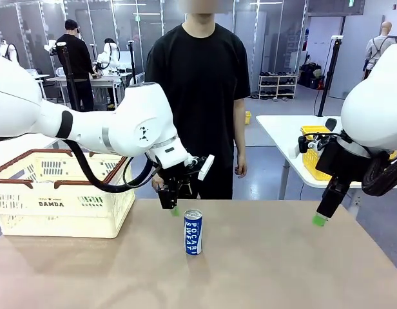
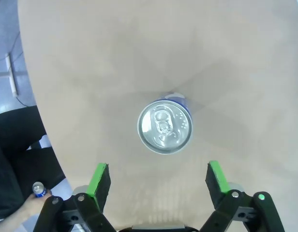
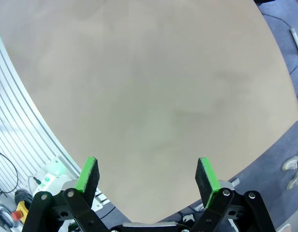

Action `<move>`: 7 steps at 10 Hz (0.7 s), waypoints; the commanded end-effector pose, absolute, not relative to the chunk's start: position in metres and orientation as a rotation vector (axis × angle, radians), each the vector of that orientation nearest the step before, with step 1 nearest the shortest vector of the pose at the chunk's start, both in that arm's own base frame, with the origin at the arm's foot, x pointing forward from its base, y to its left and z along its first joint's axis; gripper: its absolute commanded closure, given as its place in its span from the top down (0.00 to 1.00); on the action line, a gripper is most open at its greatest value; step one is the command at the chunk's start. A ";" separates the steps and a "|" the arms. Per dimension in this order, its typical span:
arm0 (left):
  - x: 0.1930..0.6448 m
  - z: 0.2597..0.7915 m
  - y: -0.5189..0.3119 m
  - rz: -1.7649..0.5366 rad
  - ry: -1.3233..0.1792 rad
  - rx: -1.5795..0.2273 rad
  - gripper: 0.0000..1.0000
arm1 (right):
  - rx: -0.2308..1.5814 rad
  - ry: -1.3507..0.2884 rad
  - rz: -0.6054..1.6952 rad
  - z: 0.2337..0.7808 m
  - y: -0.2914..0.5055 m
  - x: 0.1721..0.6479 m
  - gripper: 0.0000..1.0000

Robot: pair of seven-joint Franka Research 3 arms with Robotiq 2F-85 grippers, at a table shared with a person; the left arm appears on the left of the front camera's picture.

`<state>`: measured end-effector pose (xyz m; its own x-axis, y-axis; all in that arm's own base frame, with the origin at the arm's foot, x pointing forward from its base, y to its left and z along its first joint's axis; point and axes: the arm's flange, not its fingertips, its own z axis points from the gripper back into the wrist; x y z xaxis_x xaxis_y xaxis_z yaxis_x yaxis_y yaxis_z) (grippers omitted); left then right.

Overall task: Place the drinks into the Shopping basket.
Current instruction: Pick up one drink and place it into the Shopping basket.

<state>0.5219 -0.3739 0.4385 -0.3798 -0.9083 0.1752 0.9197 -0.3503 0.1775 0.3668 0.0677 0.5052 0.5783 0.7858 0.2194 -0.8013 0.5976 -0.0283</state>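
A blue Pocari Sweat can [image 1: 193, 232] stands upright near the middle of the tan table; from above its silver top [image 2: 164, 126] shows. My left gripper [image 1: 173, 205] hangs open just behind and left of the can, above the table; its green pads [image 2: 101, 179] stand wide apart with the can beyond them, not between them. The cream Shopping basket [image 1: 57, 206] with brown rim and "DAMDA" print sits at the table's left. My right gripper [image 1: 319, 219] hangs open over the table's right edge, its fingers [image 3: 207, 176] holding nothing. The person's hand holds another blue can [image 2: 38, 189].
A person in black [image 1: 202, 96] stands at the far side of the table. A yellow mesh basket [image 1: 312, 154] sits on a white table behind the right arm. The tan tabletop [image 3: 139, 96] lies bare under the right gripper.
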 end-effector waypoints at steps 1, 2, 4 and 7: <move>0.524 0.443 -0.382 -1.939 -0.257 -0.063 1.00 | 0.073 -0.211 0.929 0.506 0.066 0.367 1.00; 0.523 0.443 -0.387 -1.946 -0.247 -0.071 1.00 | 0.073 -0.211 0.929 0.506 0.066 0.367 1.00; 0.515 0.445 -0.396 -1.970 -0.179 -0.106 1.00 | 0.073 -0.211 0.929 0.506 0.066 0.367 1.00; 0.517 0.436 -0.402 -1.980 -0.155 -0.112 1.00 | 0.073 -0.211 0.929 0.506 0.066 0.367 1.00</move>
